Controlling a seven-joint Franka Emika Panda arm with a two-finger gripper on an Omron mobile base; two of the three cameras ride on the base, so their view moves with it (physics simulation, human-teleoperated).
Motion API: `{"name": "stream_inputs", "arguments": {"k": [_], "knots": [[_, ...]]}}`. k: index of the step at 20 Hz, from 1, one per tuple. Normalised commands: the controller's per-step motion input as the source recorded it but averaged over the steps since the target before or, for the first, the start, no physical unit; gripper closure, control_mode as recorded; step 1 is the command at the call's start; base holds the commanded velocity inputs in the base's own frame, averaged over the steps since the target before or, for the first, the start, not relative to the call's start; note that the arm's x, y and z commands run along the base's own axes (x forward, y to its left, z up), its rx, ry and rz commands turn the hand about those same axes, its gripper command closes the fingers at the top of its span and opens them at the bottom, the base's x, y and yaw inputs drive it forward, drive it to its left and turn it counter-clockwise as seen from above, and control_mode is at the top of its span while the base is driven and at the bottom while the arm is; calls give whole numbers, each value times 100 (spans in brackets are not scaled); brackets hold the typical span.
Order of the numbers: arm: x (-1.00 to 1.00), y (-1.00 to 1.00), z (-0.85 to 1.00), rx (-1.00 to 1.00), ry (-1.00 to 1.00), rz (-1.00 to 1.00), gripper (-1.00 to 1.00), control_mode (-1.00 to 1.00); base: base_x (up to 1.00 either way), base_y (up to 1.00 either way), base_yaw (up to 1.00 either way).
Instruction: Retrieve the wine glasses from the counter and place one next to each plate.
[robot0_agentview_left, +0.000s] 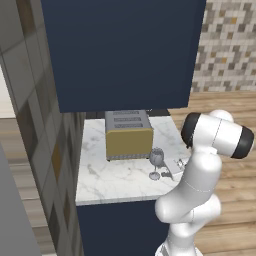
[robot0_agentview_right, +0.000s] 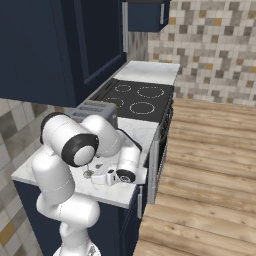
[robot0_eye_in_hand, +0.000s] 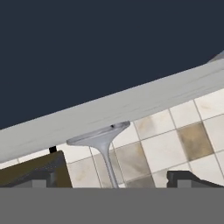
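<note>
Marble, white with grey veins, tops the short counter (robot0_agentview_left: 107, 182) at the middle of the left base view, over dark navy cabinets. On it we see a boxy toaster with a brass-yellow front and grey slotted top (robot0_agentview_left: 128, 135), and just beside its lower right corner a small smoky-grey translucent stemmed wine glass (robot0_agentview_left: 156, 163), upright on its round foot. The robot's white arm rises at the lower right and its gripper shows directly right of the glass.

From the right base view, the arm bends low over the same counter at the lower left of the frame, with the black glass cooktop (robot0_agentview_right: 135, 100) further up. The two-finger gripper (robot0_agentview_right: 96, 176) lies close above the marble, reaching toward the foot of the glass, which we only just make out under the elbow; we cannot tell from here whether anything touches.

In the hand view the picture is rolled over: the counter runs as a pale band across the middle, and the glass's foot and thin stem sit at lower centre, between the two dark fingertips (robot0_eye_in_hand: 186, 177), which stand spread wide and apart from the stem.

We judge the task barely started: one glass is about to be grasped, nothing is carried, and both placements beside plates remain.
</note>
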Motion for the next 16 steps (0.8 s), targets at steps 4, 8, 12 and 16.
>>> {"name": "stream_inputs", "arguments": {"k": [4,8,12,16], "knots": [[16,8,-12,0,1,0,-100,-100,0,0,0],[15,0,-4,0,0,0,-100,-100,0,0,0],[20,0,-14,0,2,0,-100,-100,0,0,0],[18,1,-16,-2,1,0,-100,-100,0,0,0]]}}
